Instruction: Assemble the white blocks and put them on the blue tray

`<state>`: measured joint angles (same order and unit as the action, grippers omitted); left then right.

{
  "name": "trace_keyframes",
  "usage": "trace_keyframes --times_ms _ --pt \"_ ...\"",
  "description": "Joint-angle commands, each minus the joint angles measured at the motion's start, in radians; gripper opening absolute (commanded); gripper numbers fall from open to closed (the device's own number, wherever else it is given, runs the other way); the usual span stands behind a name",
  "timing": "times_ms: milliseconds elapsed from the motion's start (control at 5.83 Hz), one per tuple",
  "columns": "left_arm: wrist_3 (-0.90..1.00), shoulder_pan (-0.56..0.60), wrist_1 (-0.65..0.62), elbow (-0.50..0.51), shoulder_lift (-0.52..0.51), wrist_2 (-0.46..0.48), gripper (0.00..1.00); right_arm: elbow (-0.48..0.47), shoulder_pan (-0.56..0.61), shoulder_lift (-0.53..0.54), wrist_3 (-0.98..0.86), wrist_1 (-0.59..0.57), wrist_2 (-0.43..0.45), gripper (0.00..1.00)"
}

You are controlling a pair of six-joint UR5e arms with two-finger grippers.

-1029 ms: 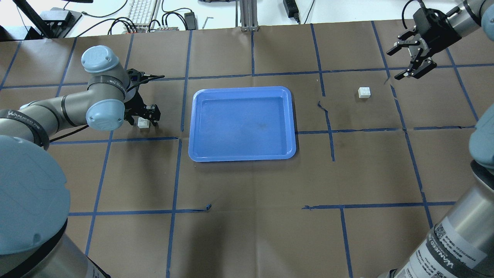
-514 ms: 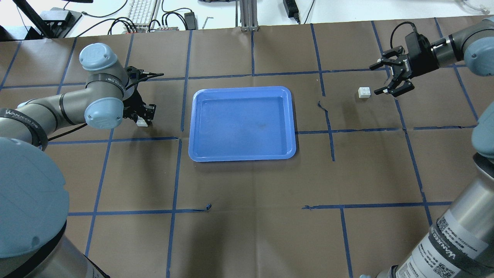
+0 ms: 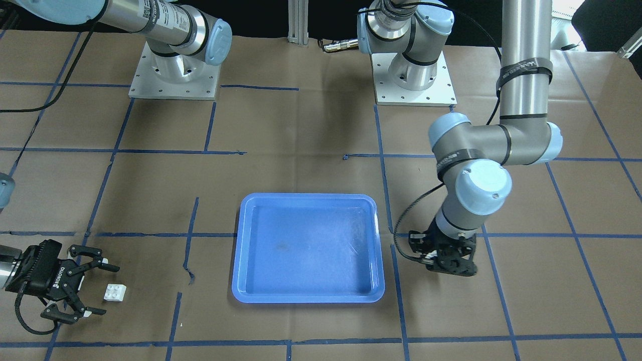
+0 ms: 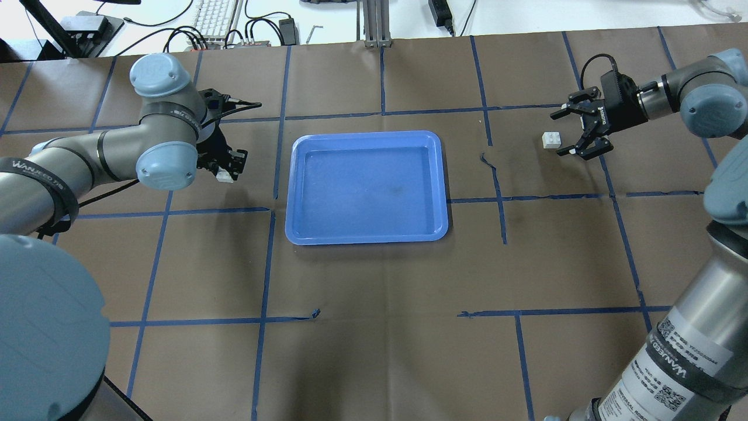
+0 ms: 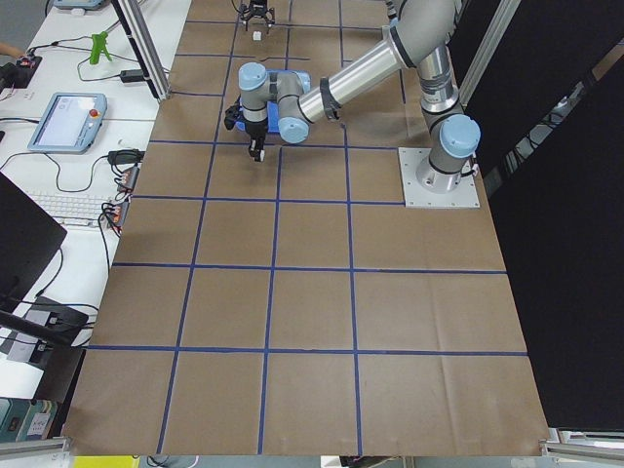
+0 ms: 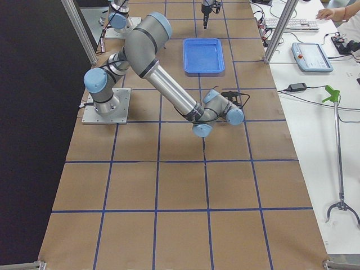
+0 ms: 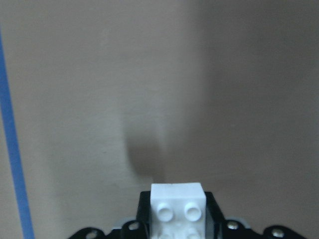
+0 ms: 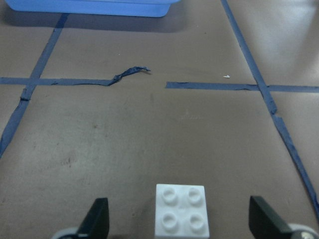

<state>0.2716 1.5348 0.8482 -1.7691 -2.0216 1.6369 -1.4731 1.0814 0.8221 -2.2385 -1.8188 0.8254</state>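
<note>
The blue tray [image 4: 367, 135] lies empty at the table's middle, also in the front view [image 3: 308, 198]. My left gripper [image 4: 227, 169] is shut on one white block [image 4: 224, 176] and holds it a little above the paper, left of the tray. The left wrist view shows this block [image 7: 178, 205] between the fingers, its shadow below. The other white block [image 4: 551, 140] sits on the table right of the tray. My right gripper [image 4: 557, 135] is open, low, with a finger on each side of it. The right wrist view shows that block [image 8: 180, 209] between the fingers [image 8: 97, 219], untouched.
Brown paper with a blue tape grid covers the table. A torn tape strip [image 4: 495, 175] lies between the tray and the right block. A keyboard [image 4: 215, 14] and cables lie beyond the far edge. The arm bases [image 3: 173, 75] stand on the robot's side.
My left gripper shut on its block, lifted it and moved slightly toward the tray. My right gripper came down and left until its open fingers straddle the other block.
</note>
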Motion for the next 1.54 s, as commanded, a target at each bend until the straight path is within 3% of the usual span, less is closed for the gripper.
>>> trace_keyframes --times_ms 0,343,514,1029,1371 --pt "0.003 0.205 -0.018 0.005 0.011 -0.002 0.16 0.004 0.0 -0.008 0.011 -0.004 0.038 0.98" --pt "0.035 0.313 -0.018 0.007 0.004 -0.002 0.16 0.011 0.0 -0.006 0.014 -0.004 0.031 0.67" --pt "0.176 0.318 -0.02 0.008 -0.005 -0.005 0.16 0.013 0.002 -0.004 0.014 -0.002 0.024 0.58" --pt "0.895 0.32 -0.024 0.007 -0.019 -0.009 0.17 0.014 0.0 0.0 0.01 -0.002 0.023 0.33" --pt "1.11 0.321 -0.066 0.008 -0.069 -0.147 0.26 0.016 0.002 0.038 0.019 0.001 0.023 0.27"
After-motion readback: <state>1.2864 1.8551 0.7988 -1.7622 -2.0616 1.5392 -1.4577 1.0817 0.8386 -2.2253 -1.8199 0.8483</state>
